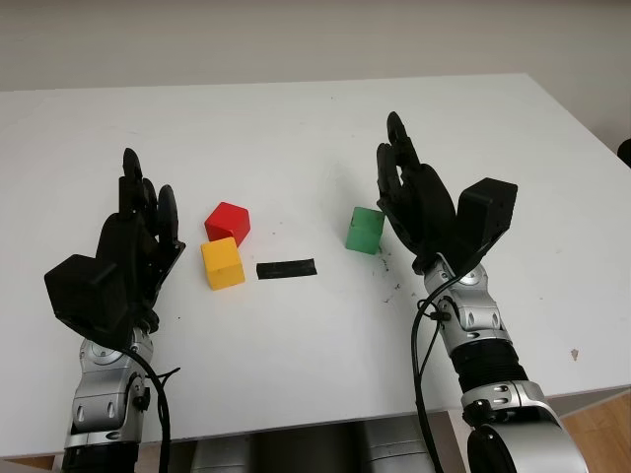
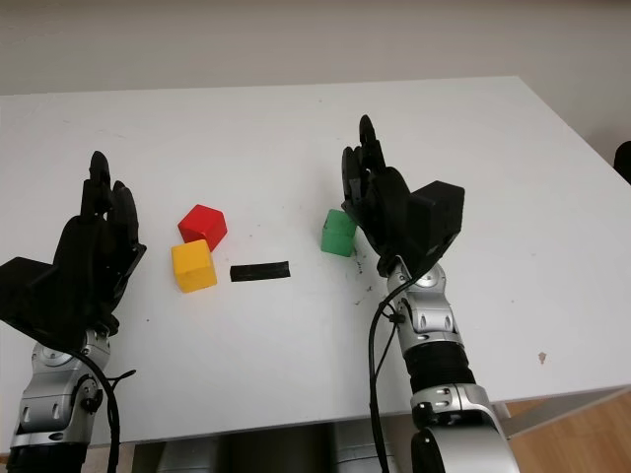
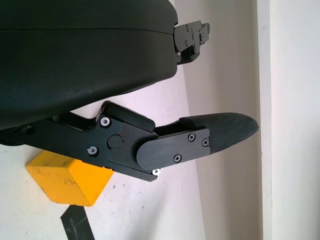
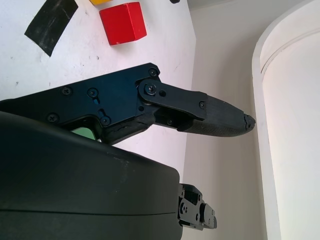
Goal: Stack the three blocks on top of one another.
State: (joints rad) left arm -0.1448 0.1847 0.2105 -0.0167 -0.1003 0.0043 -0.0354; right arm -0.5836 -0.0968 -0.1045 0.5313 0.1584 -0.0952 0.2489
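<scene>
Two black hands hovered over the near part of a white table [image 1: 296,374], each open and holding nothing. The left hand [image 1: 138,246] hung just left of the yellow block [image 1: 223,263]; the right hand [image 1: 419,202] stood just right of the green block [image 1: 364,230], fingers extended upward. A short strip of black tape [image 1: 286,268] lay flat between the yellow and green blocks, its long axis running left to right. The yellow block sat nearest, touching or almost touching the red block [image 1: 228,223] just behind it. All three were small plain cubes resting flat, each turned a little off square to the table's edge, none stacked. Small dark specks marked the surface near the right wrist. Beyond the table's far edge rose a pale wall [image 1: 296,39].
</scene>
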